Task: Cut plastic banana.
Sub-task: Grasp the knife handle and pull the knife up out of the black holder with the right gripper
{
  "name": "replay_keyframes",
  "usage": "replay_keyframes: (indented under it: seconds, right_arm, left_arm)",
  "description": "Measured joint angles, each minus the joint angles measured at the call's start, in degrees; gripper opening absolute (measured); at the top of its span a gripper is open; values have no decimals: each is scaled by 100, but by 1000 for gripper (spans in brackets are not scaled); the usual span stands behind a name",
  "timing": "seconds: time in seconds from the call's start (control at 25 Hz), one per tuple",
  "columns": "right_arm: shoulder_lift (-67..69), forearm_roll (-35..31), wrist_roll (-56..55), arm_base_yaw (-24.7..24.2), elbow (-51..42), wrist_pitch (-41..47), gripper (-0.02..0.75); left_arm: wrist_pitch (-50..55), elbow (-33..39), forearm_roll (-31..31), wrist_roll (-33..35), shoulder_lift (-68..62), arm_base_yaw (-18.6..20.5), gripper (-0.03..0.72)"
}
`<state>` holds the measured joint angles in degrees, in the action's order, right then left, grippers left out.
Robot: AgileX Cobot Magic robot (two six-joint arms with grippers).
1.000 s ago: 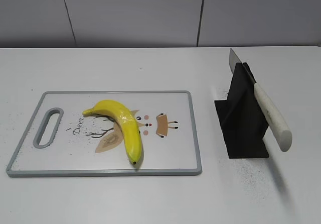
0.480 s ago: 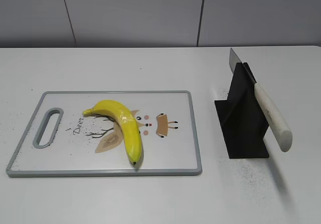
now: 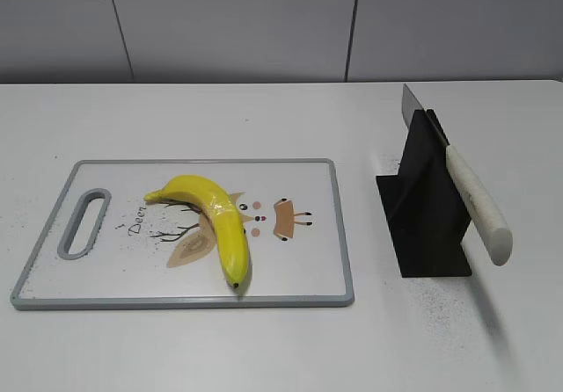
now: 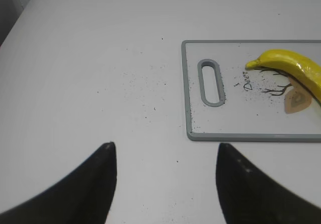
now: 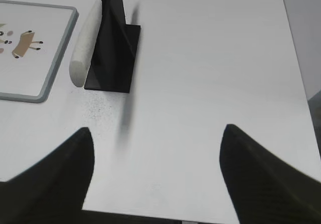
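Exterior view shows nothing changed over the last second: every object sits exactly where it sat before, and neither arm has entered that view. At the left, the left gripper (image 4: 165, 184) hovers over bare table (image 3: 264, 348), its jaws spread wide and holding nothing, just short of the cutting board's (image 3: 308, 278) handle end. The plastic banana (image 3: 215, 221) lies whole on the board, curving from near the handle slot toward the front edge. Further right, the knife (image 3: 471, 203) rests untouched in its black stand (image 3: 422, 221), handle sloping toward the camera. At far right, the right gripper (image 5: 155, 179) is likewise wide open and empty, well apart from the knife. The stillness suggests the cutting has not begun; fetching the knife looks like the first step.
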<state>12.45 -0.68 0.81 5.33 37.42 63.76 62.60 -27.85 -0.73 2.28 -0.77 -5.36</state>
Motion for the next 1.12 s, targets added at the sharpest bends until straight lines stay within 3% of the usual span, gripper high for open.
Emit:
replay_keyframes:
  seconds: [0.52,1.12]
  right_arm:
    - [2385,-33,-692,73,1088,562,592]
    - [4966,-63,-1089,1271,1935,580,591]
  left_arm:
    - [0,0,0,0,0,0,585]
    - [0,0,0,0,0,0,585]
